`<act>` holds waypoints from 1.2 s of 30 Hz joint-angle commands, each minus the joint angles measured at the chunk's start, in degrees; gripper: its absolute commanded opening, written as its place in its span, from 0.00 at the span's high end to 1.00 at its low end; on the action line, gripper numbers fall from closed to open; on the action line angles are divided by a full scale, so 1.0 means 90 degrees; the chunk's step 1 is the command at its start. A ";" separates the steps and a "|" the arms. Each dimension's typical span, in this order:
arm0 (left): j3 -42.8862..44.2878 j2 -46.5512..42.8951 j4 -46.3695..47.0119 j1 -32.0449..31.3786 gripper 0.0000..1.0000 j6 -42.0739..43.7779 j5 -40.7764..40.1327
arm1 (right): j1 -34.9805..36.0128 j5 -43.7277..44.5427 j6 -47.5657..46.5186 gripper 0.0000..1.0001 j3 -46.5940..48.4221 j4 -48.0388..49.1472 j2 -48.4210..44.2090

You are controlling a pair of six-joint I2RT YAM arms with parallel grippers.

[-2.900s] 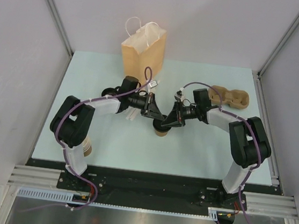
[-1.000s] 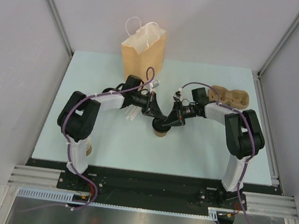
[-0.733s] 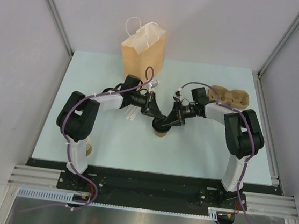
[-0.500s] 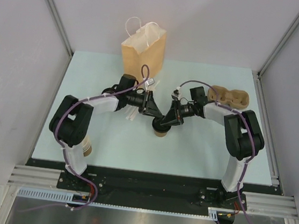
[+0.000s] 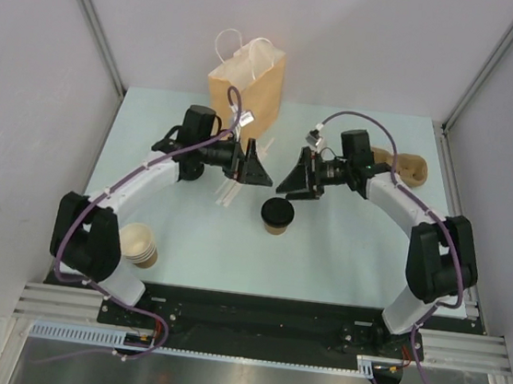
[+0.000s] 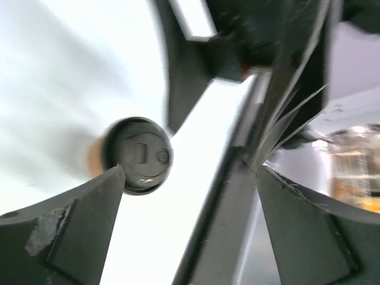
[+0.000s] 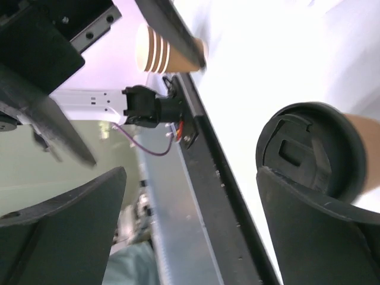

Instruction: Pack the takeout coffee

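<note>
The takeout coffee (image 5: 277,215) is seen standing upright and lidded near the middle of the table (image 5: 351,258), touched by neither gripper. In the top view it is placed at about five o'clock from the left gripper (image 5: 257,168) and seven o'clock from the right gripper (image 5: 295,180). Both grippers are spread wide, with nothing held between the fingers.

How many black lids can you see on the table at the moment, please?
2: the lid on the takeout coffee, standing in front of the paper bag, and another at the left, partly under the left arm. Others may be hidden from view.
</note>
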 commanded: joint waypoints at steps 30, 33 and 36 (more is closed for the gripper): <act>0.2642 0.1393 -0.3176 -0.2524 0.00 0.3614 -0.4842 | -0.1622 0.2161 -0.2061 0.00 0.0393 -0.1994 -0.1069; 0.2585 0.1501 -0.3196 -0.2563 0.01 0.3633 -0.4813 | -0.1641 0.2151 -0.2080 0.00 0.0383 -0.2004 -0.1059; 0.2536 0.1580 -0.3216 -0.2621 0.00 0.3643 -0.4862 | -0.1661 0.2122 -0.2071 0.00 0.0384 -0.2004 -0.1011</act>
